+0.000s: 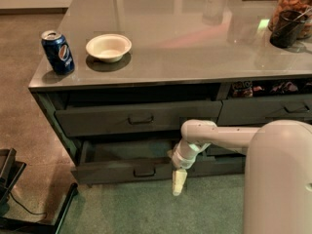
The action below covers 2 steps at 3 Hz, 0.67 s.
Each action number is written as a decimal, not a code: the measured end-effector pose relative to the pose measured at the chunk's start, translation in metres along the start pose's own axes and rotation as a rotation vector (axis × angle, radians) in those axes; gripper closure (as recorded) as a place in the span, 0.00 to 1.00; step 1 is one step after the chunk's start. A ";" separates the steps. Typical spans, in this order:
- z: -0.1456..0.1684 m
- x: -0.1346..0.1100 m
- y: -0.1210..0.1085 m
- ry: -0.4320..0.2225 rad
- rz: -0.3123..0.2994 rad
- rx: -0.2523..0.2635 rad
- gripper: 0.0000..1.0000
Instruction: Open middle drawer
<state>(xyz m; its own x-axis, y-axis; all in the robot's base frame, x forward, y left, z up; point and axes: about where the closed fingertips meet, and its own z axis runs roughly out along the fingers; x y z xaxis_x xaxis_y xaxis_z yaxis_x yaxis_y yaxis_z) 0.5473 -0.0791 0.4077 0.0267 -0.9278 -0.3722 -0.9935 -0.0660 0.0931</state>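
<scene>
The middle drawer (112,172) is a wide dark grey-green drawer with a small dark loop handle (145,171) at its centre. It stands pulled out from the cabinet, and its dark inside (126,149) shows behind the front. The upper drawer (97,121), with the same kind of handle, is shut above it. My gripper (178,183) hangs pale and pointing down in front of the pulled-out drawer front, a little right of the handle and not on it. My white arm (219,133) reaches in from the right.
On the grey countertop (185,38) stand a blue soda can (57,51) and a white bowl (108,47) at the left, and a snack jar (295,4) and a dark cup (285,29) at the far right. More drawers (265,112) are on the right. A black stand (14,189) is on the floor at the lower left.
</scene>
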 end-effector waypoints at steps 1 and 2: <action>-0.008 -0.003 0.013 0.012 0.001 -0.079 0.00; -0.014 -0.004 0.031 0.010 0.003 -0.195 0.00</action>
<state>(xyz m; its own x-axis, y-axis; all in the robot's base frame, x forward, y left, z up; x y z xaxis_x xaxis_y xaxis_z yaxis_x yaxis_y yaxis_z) 0.5175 -0.0831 0.4251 0.0263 -0.9316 -0.3625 -0.9532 -0.1326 0.2717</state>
